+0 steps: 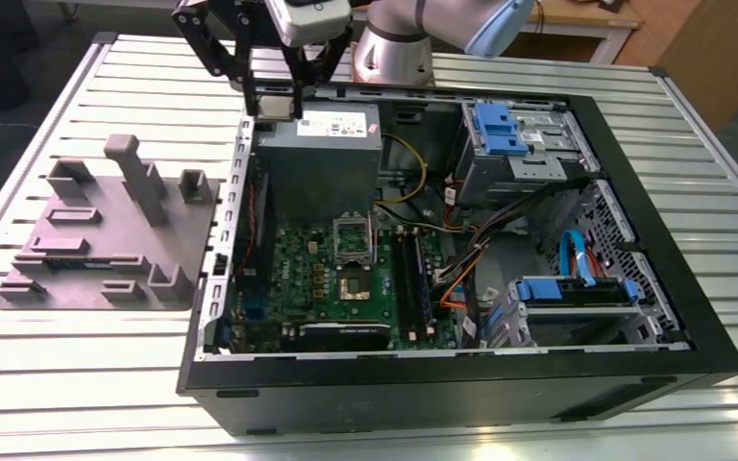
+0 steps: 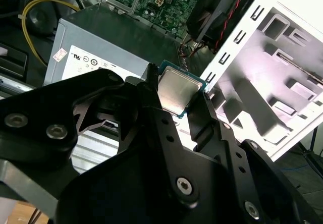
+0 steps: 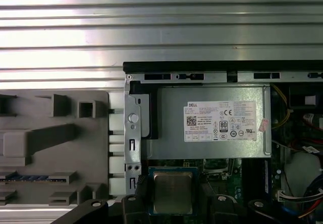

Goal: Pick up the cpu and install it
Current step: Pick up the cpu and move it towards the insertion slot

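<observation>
The cpu (image 3: 172, 191), a small flat square chip with a silver-grey top, sits pinched between my black fingers (image 3: 140, 193) in both wrist views. My gripper (image 2: 177, 90) is shut on the cpu (image 2: 174, 85) by two opposite edges. In the exterior view my gripper (image 1: 273, 96) hangs over the far corner of the open computer case (image 1: 651, 240), on that view's left, above the grey power supply box (image 1: 318, 144). The green motherboard (image 1: 343, 279) with its square socket (image 1: 354, 284) lies lower in the case, nearer the camera than my gripper.
A grey moulded tray (image 1: 100, 240) with upright posts lies on the slatted metal table (image 1: 61, 384) at the exterior view's left of the case. Inside the case are blue drive bays (image 1: 510, 130), orange and yellow cables (image 1: 407, 168), and a blue drive holder (image 1: 575, 293).
</observation>
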`<state>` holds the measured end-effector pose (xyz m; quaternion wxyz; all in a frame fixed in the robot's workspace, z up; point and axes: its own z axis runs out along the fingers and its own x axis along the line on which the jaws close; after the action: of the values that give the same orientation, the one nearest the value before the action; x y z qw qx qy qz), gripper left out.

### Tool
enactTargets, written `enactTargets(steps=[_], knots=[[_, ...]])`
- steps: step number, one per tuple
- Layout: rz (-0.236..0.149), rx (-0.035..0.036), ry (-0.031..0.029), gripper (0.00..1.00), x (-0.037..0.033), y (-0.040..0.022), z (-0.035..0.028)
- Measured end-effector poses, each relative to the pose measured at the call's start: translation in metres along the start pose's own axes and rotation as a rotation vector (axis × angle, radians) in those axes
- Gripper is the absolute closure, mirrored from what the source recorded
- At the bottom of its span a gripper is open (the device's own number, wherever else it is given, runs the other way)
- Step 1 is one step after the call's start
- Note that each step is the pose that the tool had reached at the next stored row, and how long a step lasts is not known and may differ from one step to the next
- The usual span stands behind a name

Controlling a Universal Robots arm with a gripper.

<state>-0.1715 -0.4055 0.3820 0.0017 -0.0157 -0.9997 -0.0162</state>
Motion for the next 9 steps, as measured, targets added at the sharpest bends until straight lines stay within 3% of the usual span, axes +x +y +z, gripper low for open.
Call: enactTargets(steps=[9], knots=[[0.0,-0.0001,0.0,0.53,-0.0034,0.0001,0.0]])
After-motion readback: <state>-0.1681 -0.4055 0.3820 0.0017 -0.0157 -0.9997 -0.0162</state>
